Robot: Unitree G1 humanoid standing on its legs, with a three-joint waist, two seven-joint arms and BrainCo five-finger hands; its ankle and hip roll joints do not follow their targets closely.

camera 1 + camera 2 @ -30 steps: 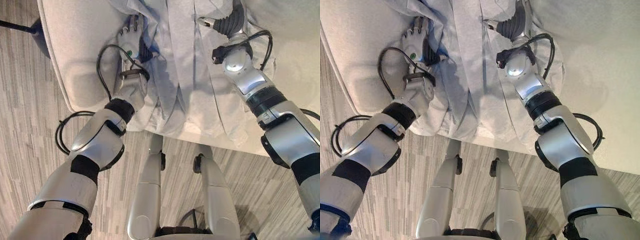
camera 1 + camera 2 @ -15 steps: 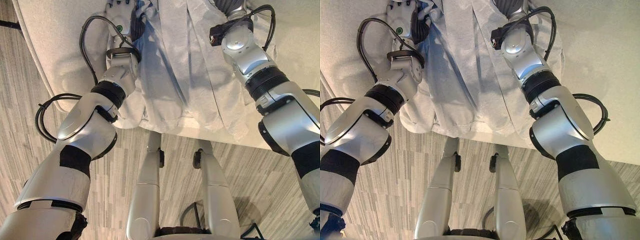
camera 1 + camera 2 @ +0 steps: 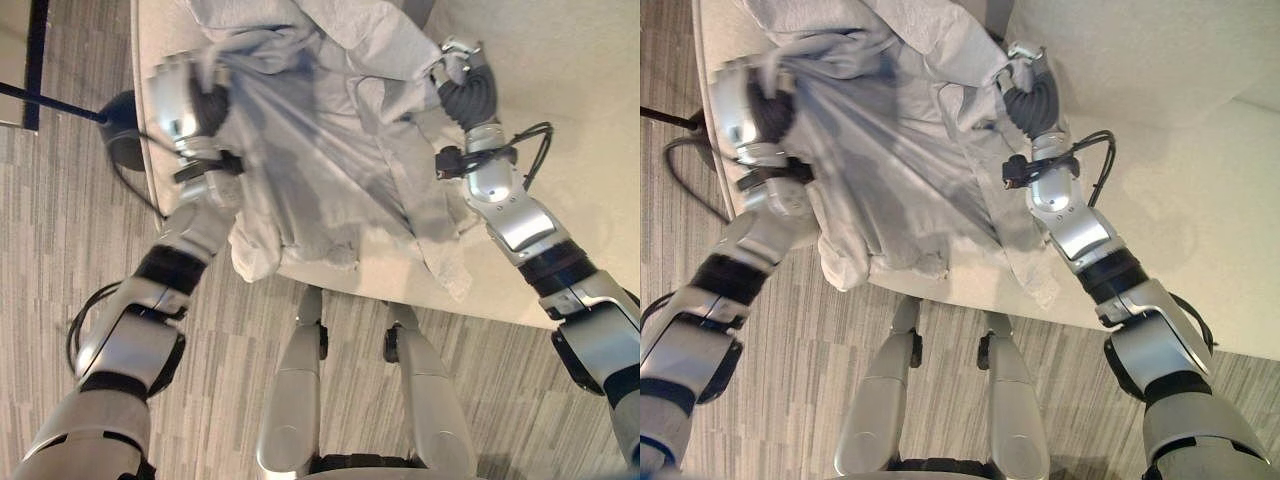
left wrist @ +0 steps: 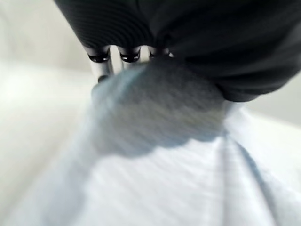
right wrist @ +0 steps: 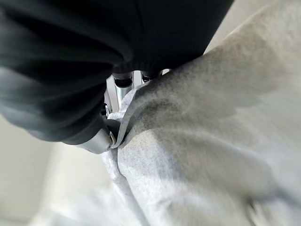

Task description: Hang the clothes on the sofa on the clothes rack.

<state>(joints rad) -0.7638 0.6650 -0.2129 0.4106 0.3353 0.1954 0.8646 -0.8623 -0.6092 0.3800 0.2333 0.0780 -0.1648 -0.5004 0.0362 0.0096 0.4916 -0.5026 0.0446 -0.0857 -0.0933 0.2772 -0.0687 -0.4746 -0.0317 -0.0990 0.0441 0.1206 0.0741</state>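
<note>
A pale grey garment [image 3: 320,150] hangs slack between my two hands, partly still lying on the cream sofa [image 3: 560,120]. My left hand [image 3: 185,100] is shut on its left edge, with cloth bunched over the dark cover. My right hand [image 3: 462,85] is shut on the right side near the collar. The lower hem [image 3: 300,250] droops over the sofa's front edge. In the left wrist view the fingers [image 4: 101,66] curl into the garment [image 4: 155,165]. In the right wrist view the fingers [image 5: 117,89] are pinched on a fold of the garment [image 5: 202,155].
A black round base [image 3: 120,140] with a thin dark rod [image 3: 50,103] stands on the striped floor [image 3: 60,260] just left of the sofa's corner. The sofa's seat runs off to the right and back.
Both hands have risen and spread apart, lifting parts of the garment while the rest still lies slack on the seat. The whole picture has also shifted.
</note>
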